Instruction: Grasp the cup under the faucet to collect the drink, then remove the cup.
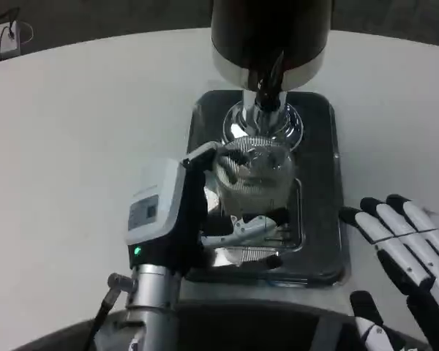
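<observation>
Head view, white table (73, 131). Drink dispenser (269, 36) stands at top centre: dark body w/ chrome band, black tap lever at front, chrome foot below. Foot sits on dark tray (325, 219) w/ metal drip grille in its near half.

Cup (254, 175): clear glass, upright, on the grille, directly under faucet (267, 99). Pale liquid visible in lower part of cup; exact fill level hard to judge through glare.

Left hand (197, 212): white back facing camera, forearm rising from bottom edge. Fingers reach in from cup's left side and wrap the lower wall; one white finger lies across grille just in front of cup base. Assessed as gripping the cup. Contact on far side of glass is hidden, cannot confirm there.

Right hand (406, 248): on table to right of tray, well apart from cup. Fingers extended and spread, black tips pointing up-left toward tray edge, nearest tip just beside tray rim. Holds nothing.

Misc: white item w/ cable (4, 36) at far top-left table edge, too small to ID. Dark cable runs beside left forearm at bottom.
</observation>
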Robot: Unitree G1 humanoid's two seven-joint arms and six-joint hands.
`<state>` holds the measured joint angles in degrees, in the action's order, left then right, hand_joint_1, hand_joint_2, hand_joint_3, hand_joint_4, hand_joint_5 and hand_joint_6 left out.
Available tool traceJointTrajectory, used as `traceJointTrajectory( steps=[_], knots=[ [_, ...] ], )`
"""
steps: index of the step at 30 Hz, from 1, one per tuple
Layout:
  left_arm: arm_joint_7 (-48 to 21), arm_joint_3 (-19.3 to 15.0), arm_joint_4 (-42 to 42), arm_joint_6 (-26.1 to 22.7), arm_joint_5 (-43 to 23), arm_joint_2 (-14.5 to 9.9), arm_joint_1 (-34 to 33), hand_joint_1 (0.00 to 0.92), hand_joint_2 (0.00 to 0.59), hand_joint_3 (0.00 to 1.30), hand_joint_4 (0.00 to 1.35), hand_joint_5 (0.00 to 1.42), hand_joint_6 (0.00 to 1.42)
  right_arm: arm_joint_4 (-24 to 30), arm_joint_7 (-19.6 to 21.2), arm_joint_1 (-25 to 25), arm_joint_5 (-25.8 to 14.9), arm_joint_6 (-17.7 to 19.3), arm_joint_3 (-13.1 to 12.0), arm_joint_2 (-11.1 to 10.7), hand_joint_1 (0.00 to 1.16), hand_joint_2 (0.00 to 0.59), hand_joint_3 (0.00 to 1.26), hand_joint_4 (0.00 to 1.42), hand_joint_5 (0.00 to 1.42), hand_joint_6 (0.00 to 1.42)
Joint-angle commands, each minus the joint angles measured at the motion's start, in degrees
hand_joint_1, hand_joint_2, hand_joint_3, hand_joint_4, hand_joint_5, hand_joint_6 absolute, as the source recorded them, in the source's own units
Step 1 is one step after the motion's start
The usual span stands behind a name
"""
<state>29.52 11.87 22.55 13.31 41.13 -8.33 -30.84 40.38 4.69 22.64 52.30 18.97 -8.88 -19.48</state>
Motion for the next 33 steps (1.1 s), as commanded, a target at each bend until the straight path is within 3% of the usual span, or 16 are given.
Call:
traceJointTrajectory(
  steps=[1, 8, 12, 14, 17, 20, 25, 33],
  knots=[
    [2.27, 0.93, 3.39, 0.36, -0.42, 0.38, -3.18, 0.768, 0.000, 1.03, 1.12, 1.21, 1.42, 1.08, -0.39, 1.14, -0.73, -0.21, -0.74, 0.41, 0.16, 0.550, 0.13, 0.07, 0.06, 0.12],
    [3.86, 1.49, 3.64, -1.39, 0.42, 0.15, -2.58, 0.766, 0.000, 0.97, 1.04, 1.15, 1.41, 1.11, -0.50, 1.29, -1.43, -0.29, -1.46, 0.46, 0.16, 0.549, 0.13, 0.07, 0.06, 0.13],
    [4.50, 1.74, 2.47, -3.16, 0.90, 0.16, -1.53, 0.727, 0.000, 0.80, 0.81, 1.02, 1.30, 0.93, -0.65, 1.06, -1.68, -0.22, -1.32, 0.52, 0.16, 0.544, 0.13, 0.07, 0.06, 0.13],
    [4.56, 1.84, 1.99, -3.67, 0.73, 0.08, -1.23, 0.640, 0.000, 0.70, 0.67, 0.95, 1.21, 0.88, -0.72, 0.94, -1.75, -0.19, -1.22, 0.58, 0.16, 0.542, 0.13, 0.07, 0.06, 0.13],
    [4.08, 1.87, 2.01, -3.12, -0.24, -0.21, -1.23, 0.371, 0.040, 0.51, 0.52, 0.87, 1.10, 0.76, -0.87, 0.77, -1.86, -0.09, -1.15, 0.71, 0.16, 0.540, 0.13, 0.07, 0.06, 0.13],
    [3.55, 1.97, 2.35, -2.39, -1.05, -0.54, -1.45, 0.284, 0.039, 0.36, 0.37, 0.76, 0.98, 0.67, -1.05, 0.67, -2.08, -0.14, -1.08, 0.86, 0.16, 0.540, 0.13, 0.07, 0.06, 0.13],
    [3.63, 2.03, 2.13, -1.68, -1.76, -0.67, -1.38, 0.191, 0.035, 0.17, 0.15, 0.46, 0.49, 0.48, -1.14, 0.48, -2.07, -0.30, -1.05, 0.99, 0.16, 0.539, 0.13, 0.07, 0.06, 0.13],
    [3.53, 0.72, -4.24, -0.05, -4.15, -1.29, 2.34, 0.006, 0.000, 0.11, 0.05, 0.34, 0.30, 0.24, -1.42, 0.13, -2.12, -0.29, -0.77, 1.02, 0.15, 0.543, 0.13, 0.07, 0.07, 0.14]
  ],
)
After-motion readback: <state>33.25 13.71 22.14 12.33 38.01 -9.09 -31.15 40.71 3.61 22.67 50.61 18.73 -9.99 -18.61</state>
